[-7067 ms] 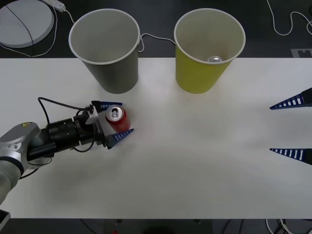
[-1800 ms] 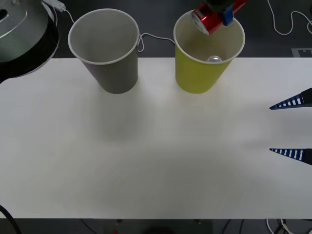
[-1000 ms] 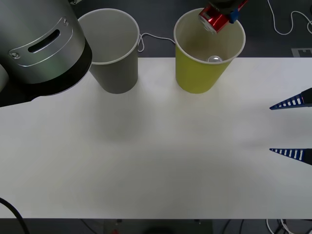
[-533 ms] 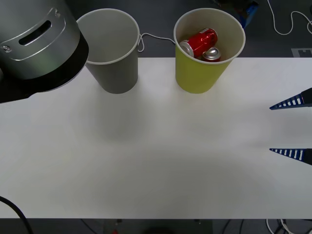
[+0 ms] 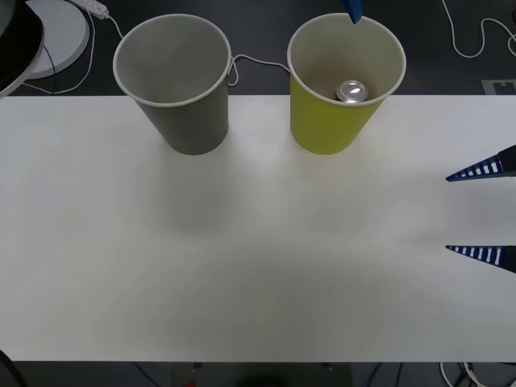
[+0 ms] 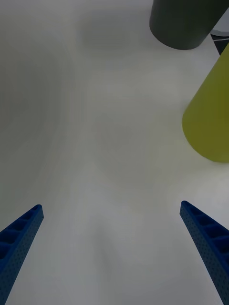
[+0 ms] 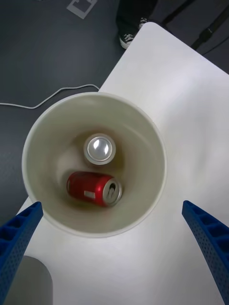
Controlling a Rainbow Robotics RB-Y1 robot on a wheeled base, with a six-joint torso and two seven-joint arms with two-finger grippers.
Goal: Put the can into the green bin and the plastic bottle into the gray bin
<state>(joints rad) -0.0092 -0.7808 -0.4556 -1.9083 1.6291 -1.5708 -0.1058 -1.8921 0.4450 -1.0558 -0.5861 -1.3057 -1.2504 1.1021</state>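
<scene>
Directly over the green bin hangs my left gripper, its two blue fingers spread wide to the lower corners of my left wrist view with nothing between them. Looking down that view, I see the can lying on its side on the bin's floor, red body and silver end with pull-tab turned toward the frame's right. Just above it in the frame stands a second can, of which I make out only the round silver top; its body is hidden beneath that top.

From the front view, the green bin sits in the upper right-centre and the gray bin in the upper left-centre, well apart, both upright near the far edge of the white table. Inside the green bin from this angle only a silver can top is visible; the red can is hidden behind the near wall. Of my left gripper only one blue fingertip pokes in at the top edge above the bin's rim, the rest being cut off. A dark rounded part of my left arm is cut off at the upper left corner.

My right gripper is parked at the right edge of the front view, fingers apart and empty, above the table. Its wrist view shows bare tabletop between the fingers, with the lower walls of both bins cut off along the upper right.
</scene>
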